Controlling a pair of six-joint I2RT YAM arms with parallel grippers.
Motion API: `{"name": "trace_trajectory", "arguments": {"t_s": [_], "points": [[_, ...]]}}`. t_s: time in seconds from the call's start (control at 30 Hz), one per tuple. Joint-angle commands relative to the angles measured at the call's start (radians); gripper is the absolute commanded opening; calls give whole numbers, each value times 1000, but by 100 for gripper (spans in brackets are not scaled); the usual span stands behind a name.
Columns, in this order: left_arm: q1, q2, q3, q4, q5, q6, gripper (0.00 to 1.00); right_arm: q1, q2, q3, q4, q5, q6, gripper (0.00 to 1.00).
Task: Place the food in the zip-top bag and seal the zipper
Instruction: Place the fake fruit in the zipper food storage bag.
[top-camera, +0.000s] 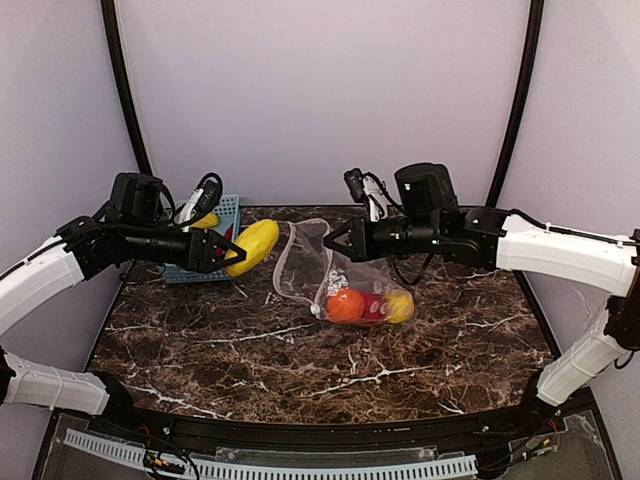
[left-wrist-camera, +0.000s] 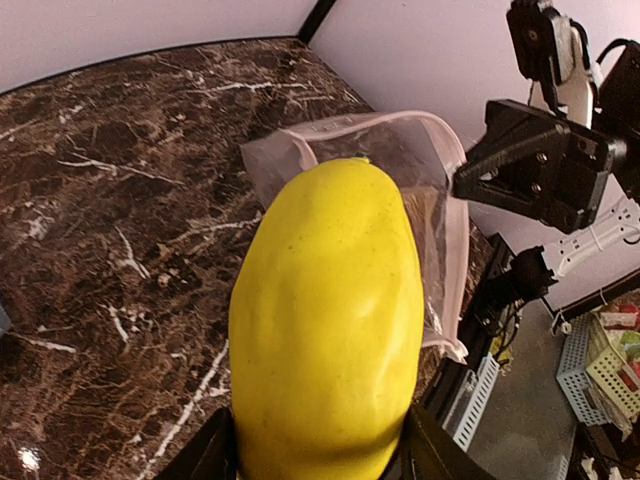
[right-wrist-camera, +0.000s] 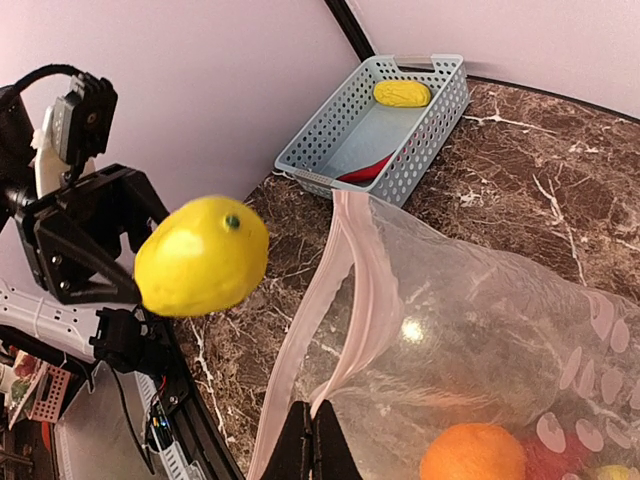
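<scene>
Nearest, on the dark marbled worktop (top-camera: 300, 380), the clear dotted zip-top bag (top-camera: 303, 265) holds an orange ball (top-camera: 345, 305), a round red piece (top-camera: 373, 309) and a small yellow piece (top-camera: 401, 305). The right hand (top-camera: 333, 240) is pinched together on its pink zipper strip (right-wrist-camera: 350, 290), lifting the mouth toward the left arm. The left hand (top-camera: 232, 250), clamped on a large yellow toy fruit (top-camera: 254, 245), holds it airborne just left of that mouth, long axis aimed in. The right wrist and top external views look into the far blue-grey slatted basket (right-wrist-camera: 425, 150): yellow lump (right-wrist-camera: 402, 93), long red chili (right-wrist-camera: 362, 170).
</scene>
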Motion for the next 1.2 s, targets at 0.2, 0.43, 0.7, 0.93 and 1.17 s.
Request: {"name": "trace_trajectory", "arguments": {"t_s": [0.2,0.43,0.7,0.93,1.17], "points": [[-113,11,39,-181,63,-150,54,14,13,32,-11,16,0,0],[-137,125,129,-208,39,-158,53,31,24,46,-21,26,-14,0],[-139,264,230,-216,47,-126,52,45,31,54,-28,38,-25,0],[-141,389,305,-191,33,-101,52,60,52,65,-36,59,-34,0],[-144,500,363,-110,-22,-108,52,69,75,72,-17,49,-31,0]]}}
